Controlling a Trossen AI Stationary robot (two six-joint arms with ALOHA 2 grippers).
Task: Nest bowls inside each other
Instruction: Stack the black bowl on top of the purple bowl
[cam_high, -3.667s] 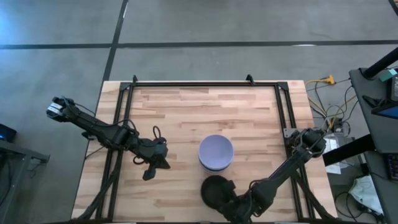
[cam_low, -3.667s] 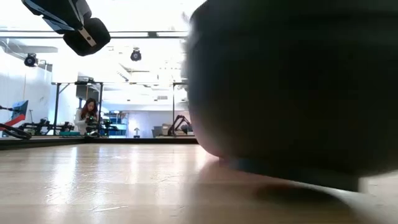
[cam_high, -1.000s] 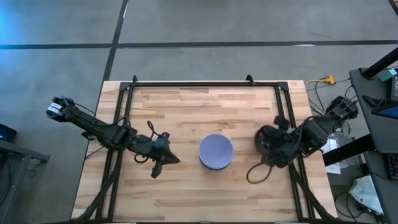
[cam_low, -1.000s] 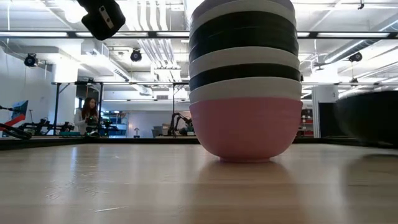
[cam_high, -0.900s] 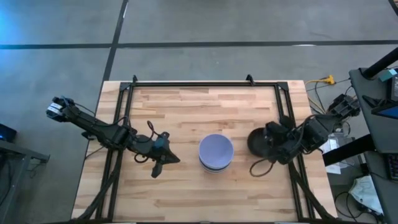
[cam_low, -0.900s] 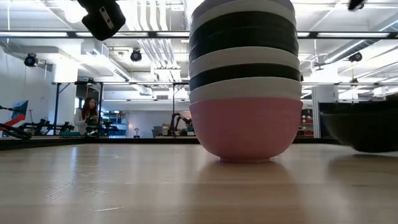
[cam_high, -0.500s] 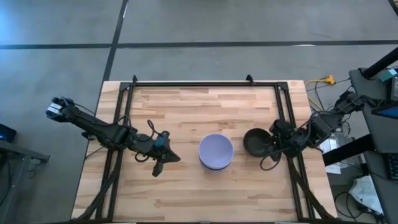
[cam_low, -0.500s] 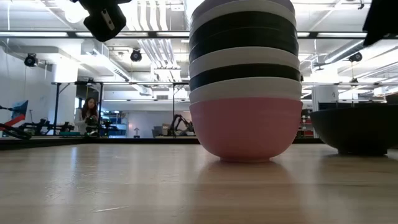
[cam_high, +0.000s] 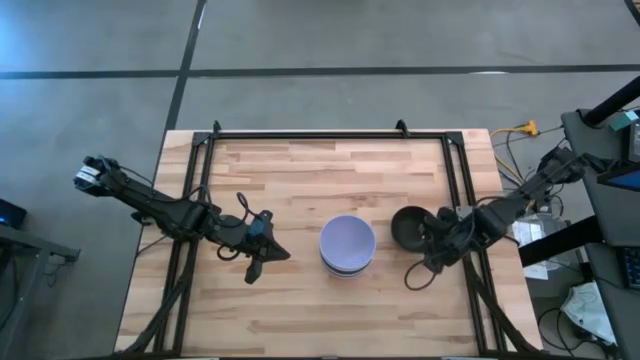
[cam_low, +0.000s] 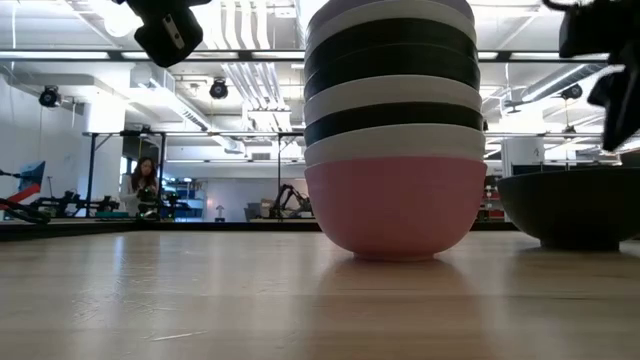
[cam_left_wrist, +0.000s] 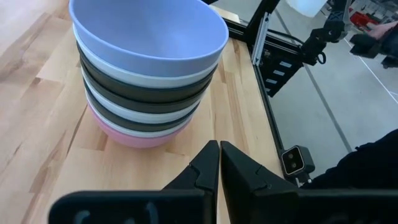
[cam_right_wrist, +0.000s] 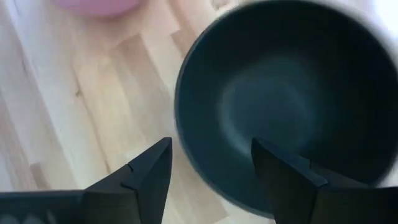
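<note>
A stack of nested bowls (cam_high: 347, 245) stands at the table's middle, lavender on top (cam_left_wrist: 146, 37), pink at the bottom (cam_low: 395, 205), black and white ones between. A single black bowl (cam_high: 408, 228) sits upright on the wood just right of the stack, apart from it. My right gripper (cam_high: 432, 238) hovers open above that bowl's near right rim; its fingers (cam_right_wrist: 149, 174) frame the rim without touching. My left gripper (cam_high: 268, 255) hangs shut above the table, left of the stack, with nothing in it.
Black frame rails run along the table's left (cam_high: 195, 200), far (cam_high: 330, 135) and right (cam_high: 462, 185) sides. Cables and equipment lie beyond the right edge (cam_high: 540, 190). A person (cam_low: 143, 185) stands far back in the room. Bare wood lies near and far of the stack.
My right gripper has carried the black bowl from the near side of the stack round to its right, lowered it onto the wood beside the stack and let go. The bowl now rests level on the table. The gripper has stayed above the bowl's rim.
</note>
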